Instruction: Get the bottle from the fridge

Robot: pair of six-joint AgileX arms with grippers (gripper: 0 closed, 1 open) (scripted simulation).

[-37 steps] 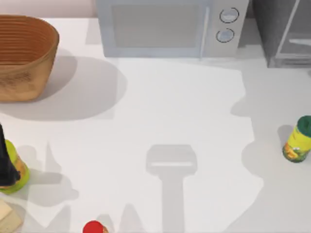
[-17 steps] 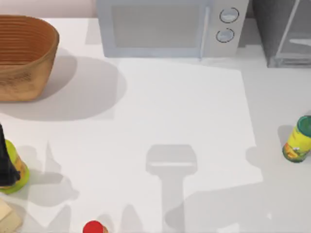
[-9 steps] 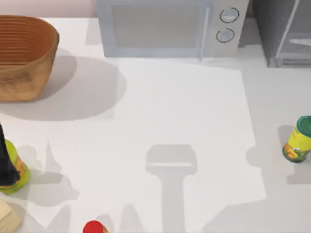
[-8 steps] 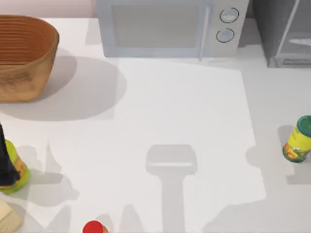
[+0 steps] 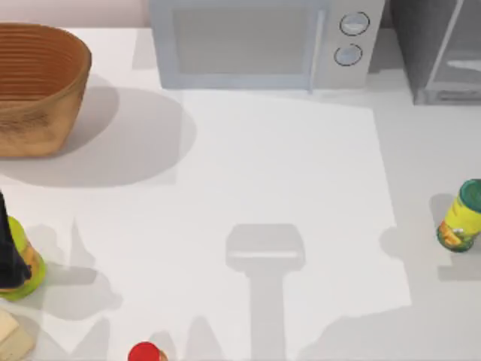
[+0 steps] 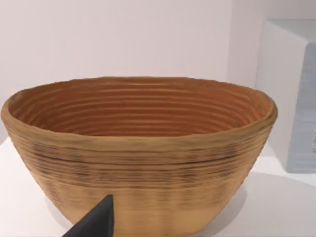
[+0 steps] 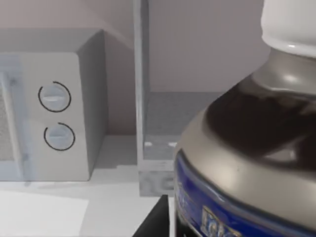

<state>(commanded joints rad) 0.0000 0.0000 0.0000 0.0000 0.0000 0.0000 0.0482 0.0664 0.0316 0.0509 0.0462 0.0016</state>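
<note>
The bottle (image 7: 247,148) looms very close in the right wrist view, with a white cap, pale grey shoulder, dark brown body and blue label. My right gripper is shut on it, and one dark finger (image 7: 156,219) lies against its side. Behind it stands the fridge (image 7: 197,123), its door swung open and the shelf inside bare. From above, the fridge (image 5: 440,49) sits at the table's far right corner. My left gripper (image 5: 6,248) hangs parked at the table's left edge over a green-yellow object (image 5: 26,271).
A woven basket (image 5: 37,86) stands at the far left. The light grey microwave (image 5: 263,41) is at the back middle, beside the fridge. A yellow can with a green lid (image 5: 460,216) stands at the right edge. A red-capped item (image 5: 145,352) sits at the front.
The shadow across the table's right front has shifted. Basket, can and red-capped item have not moved, and the left arm is still.
</note>
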